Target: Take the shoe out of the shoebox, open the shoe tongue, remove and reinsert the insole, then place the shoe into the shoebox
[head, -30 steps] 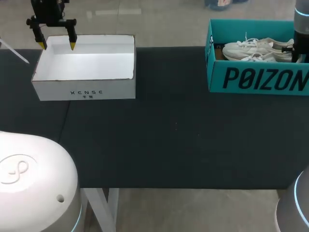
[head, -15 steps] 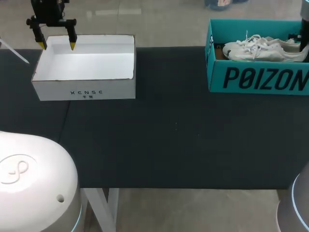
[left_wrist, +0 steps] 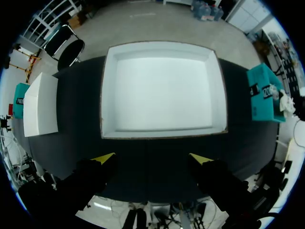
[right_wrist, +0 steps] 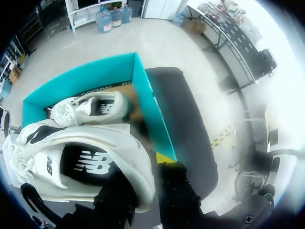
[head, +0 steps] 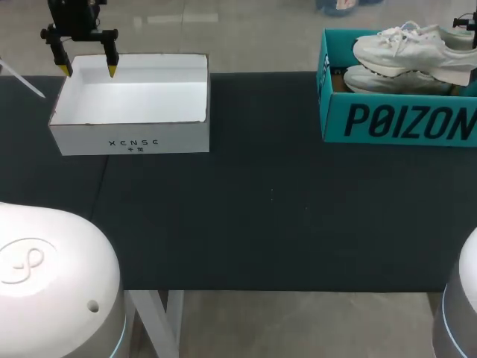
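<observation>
A white sneaker (head: 408,46) hangs tilted above the teal shoebox (head: 395,123) at the table's far right. My right gripper (right_wrist: 144,167) is shut on the sneaker (right_wrist: 81,160) at the heel, and one yellow fingertip (right_wrist: 165,157) shows beside it. In the head view only a dark bit of the right gripper (head: 467,22) shows at the edge. A second white sneaker (head: 395,80) lies inside the shoebox (right_wrist: 151,114), below the held one. My left gripper (head: 89,69) hovers open over the near rim of a white box (head: 130,104), with nothing between its fingers (left_wrist: 104,157).
The white box (left_wrist: 162,90) is open and empty, at the far left of the dark table (head: 268,209). Another white box stands on the table beside it. The teal shoebox (left_wrist: 263,98) shows far off to the side in the left wrist view.
My right gripper has closed on the sneaker's heel and lifted it up out of the shoebox. The left arm has not moved.
</observation>
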Motion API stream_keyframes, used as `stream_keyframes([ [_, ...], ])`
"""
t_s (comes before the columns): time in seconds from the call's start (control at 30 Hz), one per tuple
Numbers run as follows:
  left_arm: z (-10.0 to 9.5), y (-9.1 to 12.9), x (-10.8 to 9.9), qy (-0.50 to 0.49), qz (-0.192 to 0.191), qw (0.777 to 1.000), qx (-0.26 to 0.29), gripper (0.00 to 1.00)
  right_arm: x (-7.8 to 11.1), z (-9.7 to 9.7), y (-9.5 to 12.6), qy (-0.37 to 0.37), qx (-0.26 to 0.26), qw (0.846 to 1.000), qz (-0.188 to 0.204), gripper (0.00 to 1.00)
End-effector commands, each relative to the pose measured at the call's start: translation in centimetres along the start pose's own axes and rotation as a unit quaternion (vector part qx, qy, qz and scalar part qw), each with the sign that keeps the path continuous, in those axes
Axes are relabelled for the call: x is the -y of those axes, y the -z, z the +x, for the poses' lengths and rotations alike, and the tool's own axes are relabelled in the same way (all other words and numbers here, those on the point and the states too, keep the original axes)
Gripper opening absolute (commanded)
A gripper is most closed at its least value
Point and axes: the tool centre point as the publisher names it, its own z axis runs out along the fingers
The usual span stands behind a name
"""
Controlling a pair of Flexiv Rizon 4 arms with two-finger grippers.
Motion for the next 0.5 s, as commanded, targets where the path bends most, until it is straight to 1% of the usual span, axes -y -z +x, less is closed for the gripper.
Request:
stream_keyframes([
  [0.03, 0.0, 0.0, 0.0, 0.000, 0.000, 1.000, 0.001, 1.00, 2.7, -0.1, 5.4, 0.000, 0.003, 1.000, -0.020, 0.00],
  [0.1, 0.0, 0.0, 0.0, 0.000, 0.000, 1.000, 0.001, 1.00, 3.9, 0.2, 6.2, 0.002, 0.003, 1.000, -0.027, 0.00],
  [0.2, 0.0, 0.0, 0.0, 0.000, 0.000, 1.000, 0.001, 1.00, 6.1, 0.8, 6.9, 0.002, -0.001, 0.999, -0.032, 0.00],
  [0.3, 0.0, 0.0, 0.0, 0.000, 0.000, 1.000, 0.001, 1.00, 8.6, 1.8, 7.2, 0.000, 0.003, 0.999, -0.034, 0.00],
  [0.5, 0.0, 0.0, 0.0, 0.000, 0.000, 1.000, 0.001, 1.00, 14.0, 4.3, 7.7, 0.009, 0.004, 1.000, -0.024, 0.00],
])
